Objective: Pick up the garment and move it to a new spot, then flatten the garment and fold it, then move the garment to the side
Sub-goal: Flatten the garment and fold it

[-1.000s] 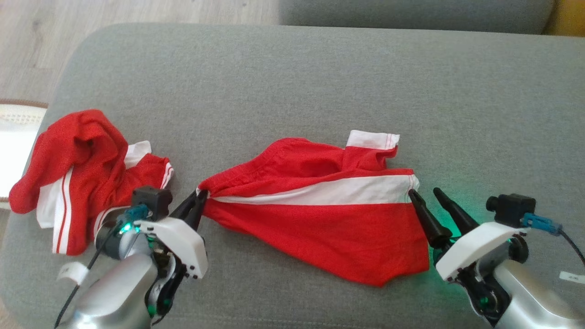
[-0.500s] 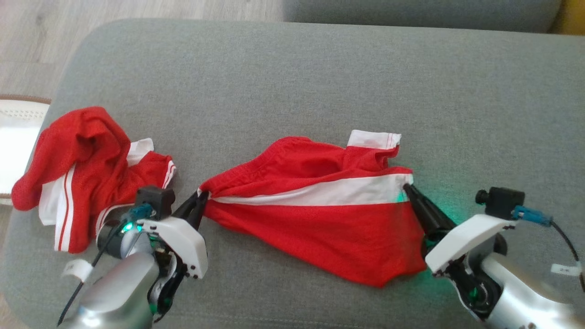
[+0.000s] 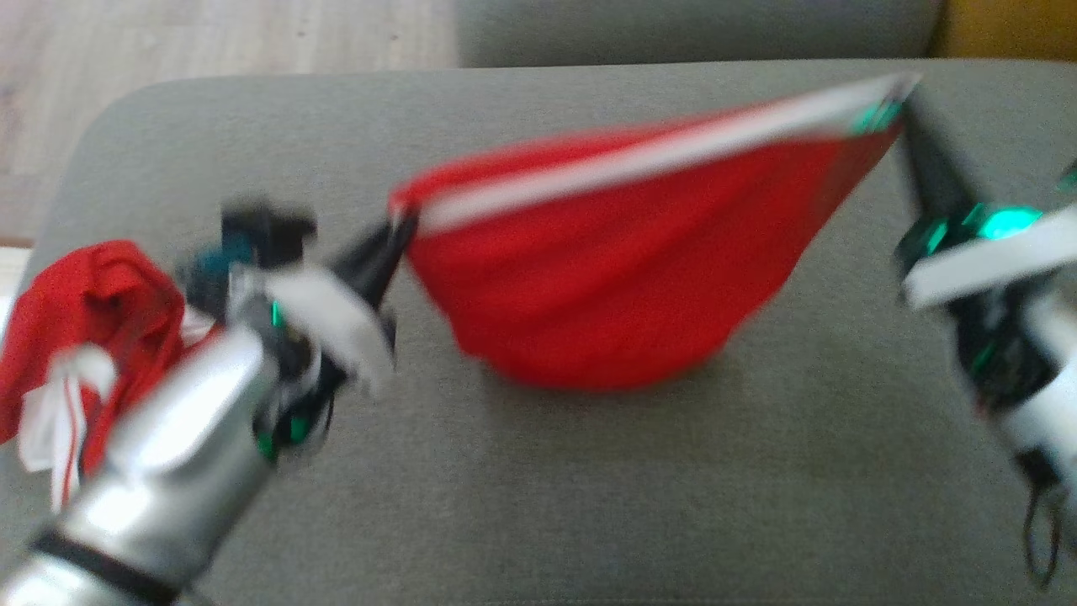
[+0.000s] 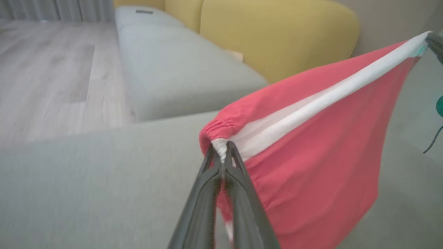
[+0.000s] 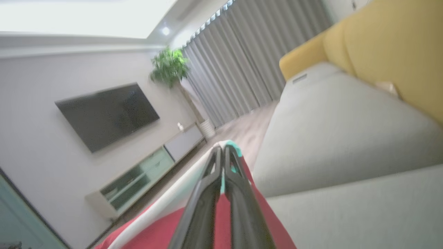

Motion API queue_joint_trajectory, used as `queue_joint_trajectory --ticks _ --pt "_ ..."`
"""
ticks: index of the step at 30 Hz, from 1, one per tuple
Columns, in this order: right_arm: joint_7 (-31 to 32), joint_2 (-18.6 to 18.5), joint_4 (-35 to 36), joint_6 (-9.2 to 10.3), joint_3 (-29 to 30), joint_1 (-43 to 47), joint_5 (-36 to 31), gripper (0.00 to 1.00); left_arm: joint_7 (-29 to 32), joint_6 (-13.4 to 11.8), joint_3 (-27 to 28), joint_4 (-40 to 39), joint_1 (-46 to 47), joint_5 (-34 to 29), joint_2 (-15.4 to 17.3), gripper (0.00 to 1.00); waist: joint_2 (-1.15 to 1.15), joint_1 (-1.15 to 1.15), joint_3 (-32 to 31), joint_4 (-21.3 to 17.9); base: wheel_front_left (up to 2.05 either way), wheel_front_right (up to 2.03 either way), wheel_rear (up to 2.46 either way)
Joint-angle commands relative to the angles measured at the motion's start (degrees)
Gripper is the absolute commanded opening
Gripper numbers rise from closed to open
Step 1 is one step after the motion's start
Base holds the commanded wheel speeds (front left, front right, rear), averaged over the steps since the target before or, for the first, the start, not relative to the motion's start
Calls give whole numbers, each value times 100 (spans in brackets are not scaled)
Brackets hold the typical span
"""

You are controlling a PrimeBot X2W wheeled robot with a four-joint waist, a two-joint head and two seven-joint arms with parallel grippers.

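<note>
The red garment (image 3: 606,278) (shorts, it seems, with a white band (image 3: 656,156) along the upper edge) hangs above the grey sofa seat (image 3: 589,505), stretched between the two tools. Its lowest fold is near the seat or touching it; the blurred head view does not settle which. The left tool (image 3: 402,225) is clenched on the gathered waistband corner. The right tool (image 3: 907,101), held higher, is clenched on the opposite end of the band.

The cloth looks thin, light and very soft: it sags in a deep curve between the two grasps and will not keep a shape by itself. I judge the corners and the band, where the fabric is doubled, to be the good places to hold it. A pinch in the middle would only bunch it.

The left wrist view shows sharply the elastic gathers pinched between the fingers, which the head view smears. The right wrist view shows the white corner squeezed at its fingertips, and behind it the room — a dark television (image 5: 107,116) on the wall. The head view adds a second red garment (image 3: 92,311), crumpled at the seat's left end.
</note>
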State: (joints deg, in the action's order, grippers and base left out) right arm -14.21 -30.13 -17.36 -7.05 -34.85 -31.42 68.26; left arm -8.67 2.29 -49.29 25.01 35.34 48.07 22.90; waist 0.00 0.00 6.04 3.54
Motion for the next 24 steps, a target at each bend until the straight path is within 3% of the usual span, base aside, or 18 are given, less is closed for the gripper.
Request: queue_joint_trajectory --ticks 1,7,15,20,24 --pt "-77 -134 162 -44 153 -211 -45 0 35 24 322 -235 623 20 181 0 0 0 92 -176 0 0 0" --pt "-78 -186 -127 -44 1111 -1747 -410 0 453 238 494 -295 2456 -68 -259 0 0 0 735 -534 0 0 0" --pt "-78 -272 -518 -44 1995 -3654 -1301 0 -517 358 766 1008 4528 -615 -1276 0 0 0 1629 -829 0 0 0" --pt "-78 -204 -187 -44 1876 -3431 -1444 0 -627 453 932 1452 4420 -965 -1497 0 0 0 1891 -984 0 0 0" --pt "-78 -126 197 -44 1596 -2369 -1336 0 -630 505 1022 1143 3243 -1547 -1340 0 0 0 1848 -1016 0 0 0"
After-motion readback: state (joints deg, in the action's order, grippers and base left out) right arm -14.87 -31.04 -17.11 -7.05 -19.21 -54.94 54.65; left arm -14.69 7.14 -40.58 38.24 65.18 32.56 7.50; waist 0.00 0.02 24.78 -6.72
